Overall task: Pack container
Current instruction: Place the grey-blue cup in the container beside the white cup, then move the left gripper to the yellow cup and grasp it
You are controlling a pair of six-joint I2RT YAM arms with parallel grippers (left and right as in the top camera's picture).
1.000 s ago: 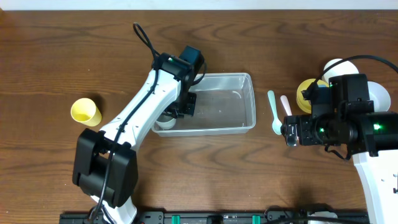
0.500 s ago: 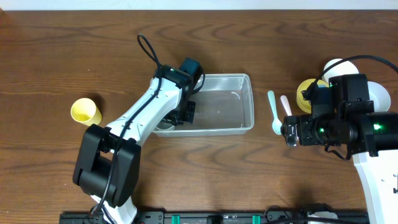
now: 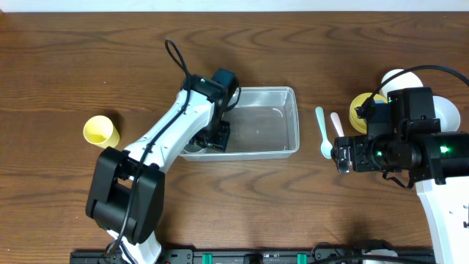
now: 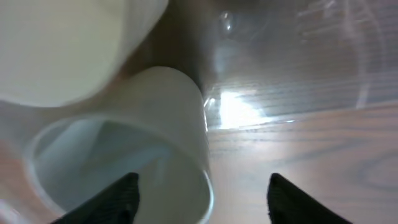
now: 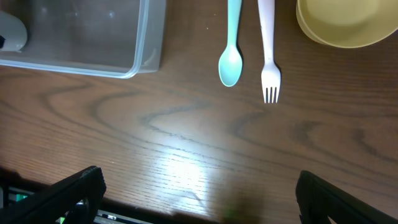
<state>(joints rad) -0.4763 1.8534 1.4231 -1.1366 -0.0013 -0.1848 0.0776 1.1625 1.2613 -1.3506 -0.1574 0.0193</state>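
Observation:
The clear container [image 3: 282,117] sits mid-table. My left gripper [image 3: 217,136] reaches down into its left end, jaws apart. In the left wrist view a white cup [image 4: 130,143] stands upright on the container floor [image 4: 298,143], mouth toward the camera. Its rim falls between my open left gripper [image 4: 202,199] fingers, and neither finger presses it. My right gripper [image 3: 341,154] hovers open over bare wood right of the container. The right wrist view shows the container corner [image 5: 144,43] and open right gripper [image 5: 202,193].
A yellow cup [image 3: 100,132] stands far left. A teal spoon [image 3: 321,132] and pink fork [image 3: 336,123] lie right of the container, beside a yellow bowl [image 3: 360,106] and white bowls [image 3: 399,79]. A blurred white shape [image 4: 62,43] fills the left wrist view's upper left.
My left gripper has opened and let go of the white cup, which now stands in the container's left end. The left arm lowered slightly. The right arm has not moved.

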